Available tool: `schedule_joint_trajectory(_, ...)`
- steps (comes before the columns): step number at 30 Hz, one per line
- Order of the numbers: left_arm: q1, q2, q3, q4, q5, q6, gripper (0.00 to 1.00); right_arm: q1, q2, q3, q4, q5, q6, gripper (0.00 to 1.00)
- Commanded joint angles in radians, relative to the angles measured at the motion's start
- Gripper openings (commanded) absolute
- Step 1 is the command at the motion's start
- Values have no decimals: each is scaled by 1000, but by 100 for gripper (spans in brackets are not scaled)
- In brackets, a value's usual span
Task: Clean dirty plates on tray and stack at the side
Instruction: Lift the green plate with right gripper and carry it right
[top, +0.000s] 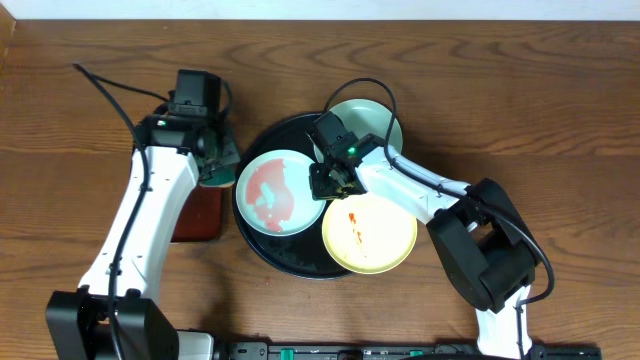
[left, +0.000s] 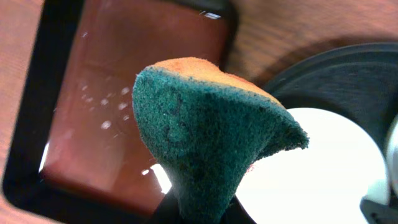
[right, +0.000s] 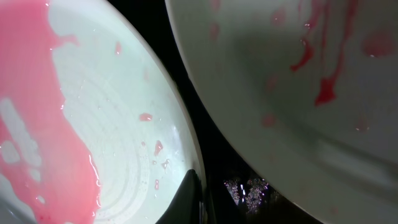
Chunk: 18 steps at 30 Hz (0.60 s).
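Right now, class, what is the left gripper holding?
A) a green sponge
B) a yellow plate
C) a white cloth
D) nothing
A: the left gripper is shut on a green sponge with an orange top, which fills the left wrist view.

The left arm (top: 140, 215) stretches from the near edge of the tabletop (top: 560, 90) toward its far side, left pincer (top: 214, 165) clamped on a green sponge (left: 205, 124). The right arm (top: 420, 190) bends toward mid-tabletop, right pincer (top: 330, 182) closed (fingertips together, pointing down).

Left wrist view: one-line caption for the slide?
Left gripper shut on a green-orange sponge; behind it, the rectangular tray and a plate on the round black tray.
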Motion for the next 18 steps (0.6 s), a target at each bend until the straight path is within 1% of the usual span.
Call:
schedule_joint_trajectory(1,42,10,15,-28,-18,24,7,16,51,-9,-17,16,-2,1)
schedule_joint_trajectory(5,63,10,9,-39,-18,24,7,2,45,6,-27,-27,-4,1)
schedule_joint_trajectory(8,64,10,9,-39,-18,24,7,-12,23,41,-48,-72,-55,1)
schedule_joint_trajectory(12,64,10,9,-39,-18,24,8,-19,-30,101,-101,-61,-86,1)
schedule_joint_trajectory(14,64,10,9,-39,-14,24,8,-17,-56,134,-140,-16,-107,1)
schedule_joint_trajectory(18,64,10,9,-38,-11,24,8,8,-103,182,-216,173,-147,1)
